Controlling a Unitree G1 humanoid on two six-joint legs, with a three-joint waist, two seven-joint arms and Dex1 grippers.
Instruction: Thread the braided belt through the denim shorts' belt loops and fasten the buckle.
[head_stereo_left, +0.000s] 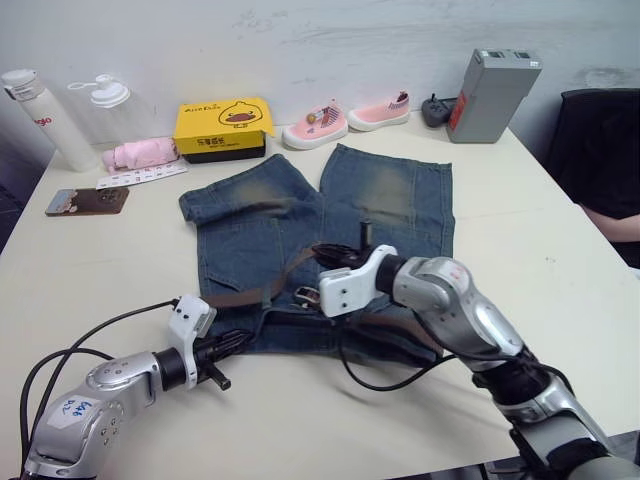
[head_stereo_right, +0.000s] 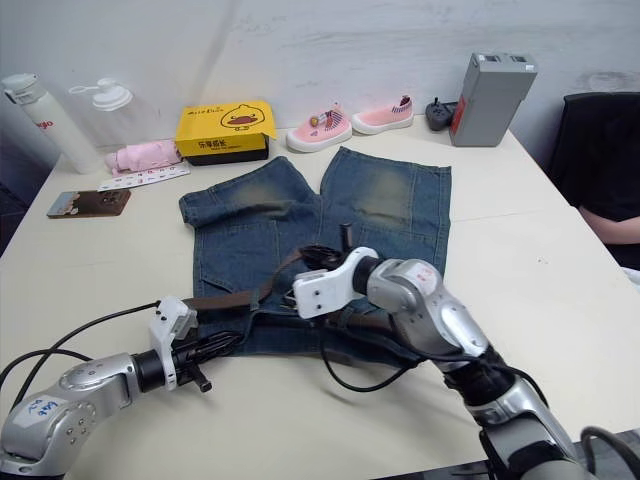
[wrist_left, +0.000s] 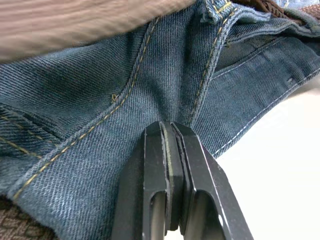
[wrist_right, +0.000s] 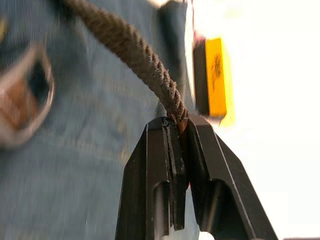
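The denim shorts (head_stereo_left: 300, 215) lie flat on the table, legs pointing away and waistband nearest me. Across the waistband runs the braided belt (head_stereo_left: 285, 275), its leather end (head_stereo_left: 235, 297) in my right gripper. The silver buckle (head_stereo_left: 306, 295) rests at the middle of the waistband. My right gripper (wrist_right: 179, 122) is shut on the braided strap above the shorts' middle (head_stereo_left: 328, 256). At the waistband's left corner, my left gripper (wrist_left: 170, 127) is shut, its tips pinching a seam fold of the denim (head_stereo_left: 225, 345). One belt loop (wrist_left: 217, 10) lies just beyond the left fingers.
Along the back edge stand a yellow box (head_stereo_left: 222, 128), pink shoes (head_stereo_left: 315, 128), a grey case (head_stereo_left: 492, 95), bottles (head_stereo_left: 45, 120) and a pink roll (head_stereo_left: 138, 155). A phone (head_stereo_left: 87, 201) lies at the left. A black chair (head_stereo_left: 600, 150) stands at the right.
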